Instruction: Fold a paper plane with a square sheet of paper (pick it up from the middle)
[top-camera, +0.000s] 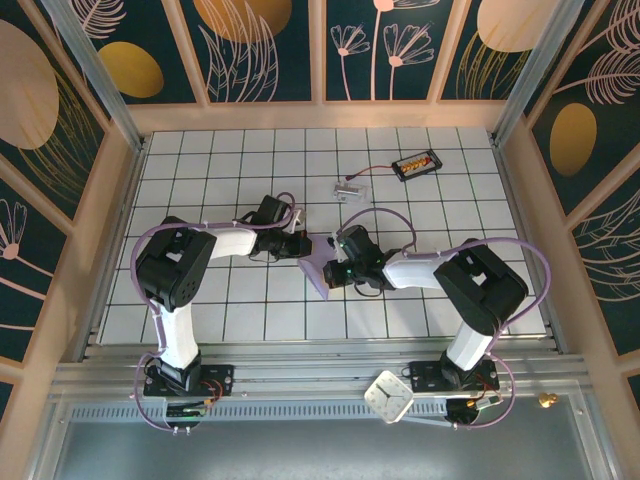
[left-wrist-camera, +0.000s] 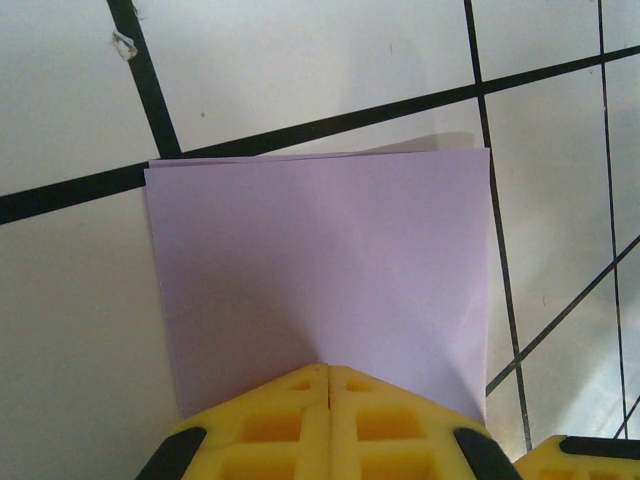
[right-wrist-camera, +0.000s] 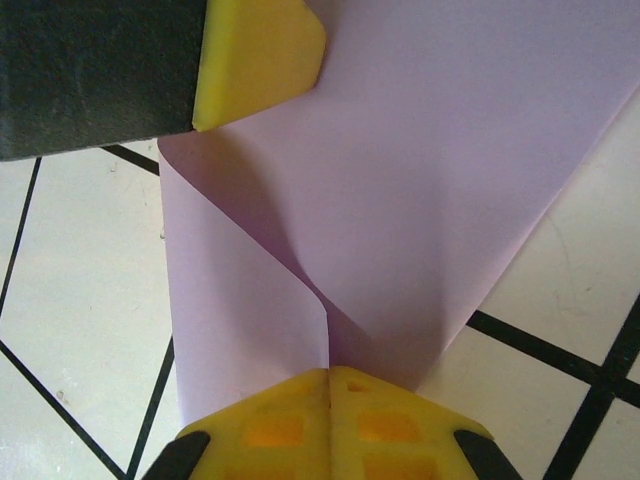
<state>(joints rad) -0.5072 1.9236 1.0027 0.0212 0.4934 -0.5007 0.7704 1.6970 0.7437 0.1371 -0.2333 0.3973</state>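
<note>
The square sheet of paper (top-camera: 316, 277) is lavender and lies at the table's centre between both arms. In the left wrist view the sheet (left-wrist-camera: 320, 260) lies doubled and flat on the tiles. My left gripper (left-wrist-camera: 328, 368) is shut and its tips rest on the sheet's near part. In the right wrist view a flap of the sheet (right-wrist-camera: 430, 150) curls up, and its layers run into the seam of my right gripper (right-wrist-camera: 328, 370), which is shut on it. A left gripper fingertip (right-wrist-camera: 258, 58) sits over the sheet's far corner there. From above, the left gripper (top-camera: 308, 246) and the right gripper (top-camera: 329, 267) almost meet. The paper plane is not finished yet.
A small clear plastic piece with a wire (top-camera: 350, 188) lies beyond the grippers. A black box with orange parts (top-camera: 415, 164) sits at the back right. A white clock-like square (top-camera: 388, 395) rests on the front rail. Wooden walls ring the tiled table (top-camera: 200, 200).
</note>
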